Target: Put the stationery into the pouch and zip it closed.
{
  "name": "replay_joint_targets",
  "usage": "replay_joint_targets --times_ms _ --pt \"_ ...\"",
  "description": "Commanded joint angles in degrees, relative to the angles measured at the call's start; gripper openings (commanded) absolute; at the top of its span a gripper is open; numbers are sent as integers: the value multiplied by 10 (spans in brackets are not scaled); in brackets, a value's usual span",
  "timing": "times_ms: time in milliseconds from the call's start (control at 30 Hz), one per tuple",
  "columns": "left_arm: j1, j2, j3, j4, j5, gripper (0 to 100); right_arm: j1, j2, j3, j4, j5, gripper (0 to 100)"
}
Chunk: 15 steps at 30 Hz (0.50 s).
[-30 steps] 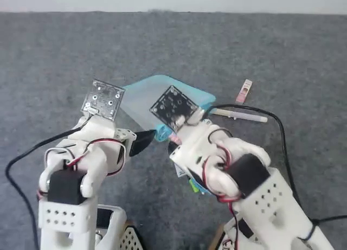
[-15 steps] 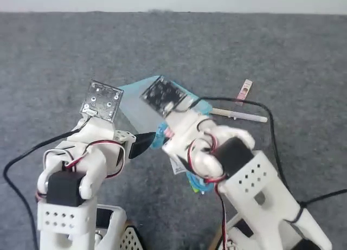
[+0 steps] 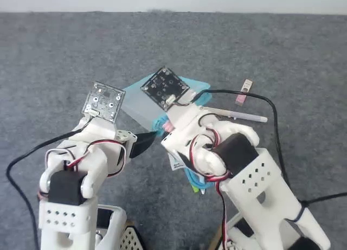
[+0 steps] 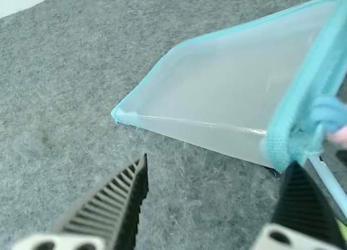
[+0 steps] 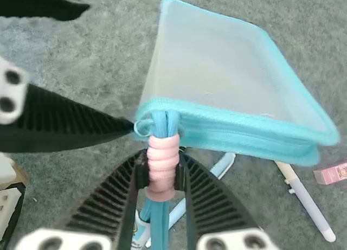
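- The left gripper (image 4: 217,174) has its jaws wide apart and holds nothing. It hangs over the grey mat (image 3: 54,55), just beside the near edge of the pouch (image 4: 233,109).
- The pouch is see-through with turquoise trim and is held up by the right gripper in front of the two arms. Its zip end is nearest the grippers.
- The right gripper (image 5: 161,159) is clamped on the pink pull (image 5: 161,177) at the end of the zip. A turquoise cord runs through the pull.
- A pale blue pen (image 5: 222,166) lies on the mat just under the zip edge.
- A white pen (image 3: 238,116) lies on the mat, near the pouch's right side.
- A small pink piece (image 3: 244,91) sits just beyond the white pen, outside the pouch.
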<state>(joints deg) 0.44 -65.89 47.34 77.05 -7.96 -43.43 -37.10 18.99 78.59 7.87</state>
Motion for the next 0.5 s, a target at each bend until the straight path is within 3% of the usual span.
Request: replay_joint_targets --times_ms 0,300,467 --pt "24 -6 -3 -22 14 363 -20 2 -35 3 -5 6" --pt "39 -5 29 -65 31 362 -22 38 -38 3 -5 6" --pt "-24 -5 29 -68 9 362 -19 26 -39 12 -4 6"
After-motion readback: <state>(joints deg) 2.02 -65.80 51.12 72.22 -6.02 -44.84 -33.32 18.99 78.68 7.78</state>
